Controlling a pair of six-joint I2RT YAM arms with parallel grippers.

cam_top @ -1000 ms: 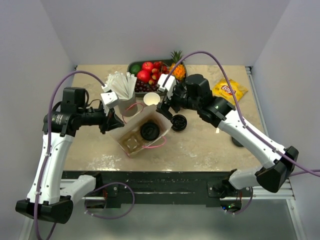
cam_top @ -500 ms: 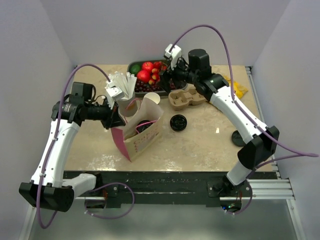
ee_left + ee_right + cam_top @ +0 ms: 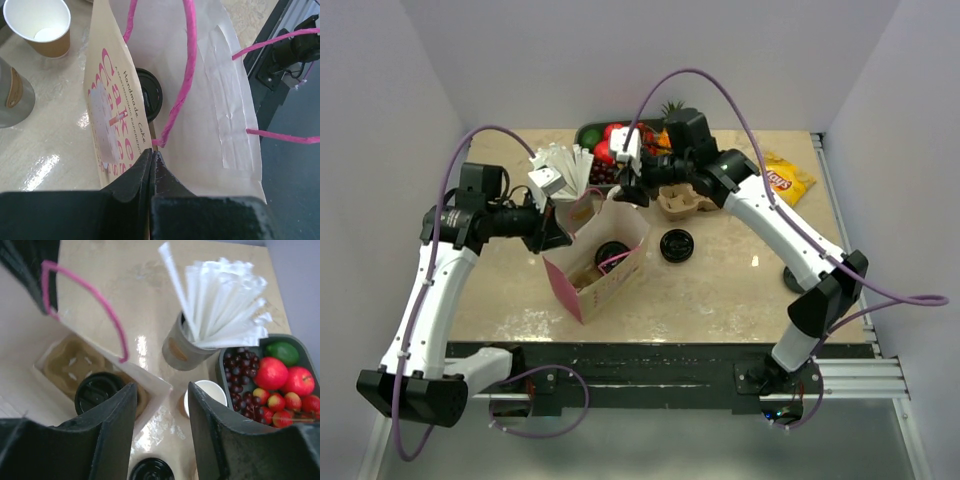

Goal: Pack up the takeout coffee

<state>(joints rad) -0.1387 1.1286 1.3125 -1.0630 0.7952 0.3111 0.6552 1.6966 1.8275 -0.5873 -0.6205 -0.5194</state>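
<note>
The takeout coffee (image 3: 611, 253), a kraft cup with a black lid, stands inside an open paper bag (image 3: 610, 290) with pink handles, seated in a cardboard carrier (image 3: 70, 362). Its lid shows in the left wrist view (image 3: 148, 95) and the right wrist view (image 3: 97, 390). My left gripper (image 3: 555, 232) is shut on the bag's far-left wall edge (image 3: 151, 152) and holds it open. My right gripper (image 3: 635, 190) is open and empty, hovering over the bag's far corner (image 3: 162, 390), beside the coffee.
A lidless paper cup (image 3: 210, 390) stands just beyond the bag. Behind it are a grey straw holder (image 3: 565, 175) and a fruit tray (image 3: 610, 150). A second cup carrier (image 3: 685, 198), a loose black lid (image 3: 677, 245) and a chips bag (image 3: 782, 178) lie to the right.
My right gripper moved a little left to the bag's far corner. The bag mouth stands wider open, showing the coffee. My left gripper kept hold of the bag.
</note>
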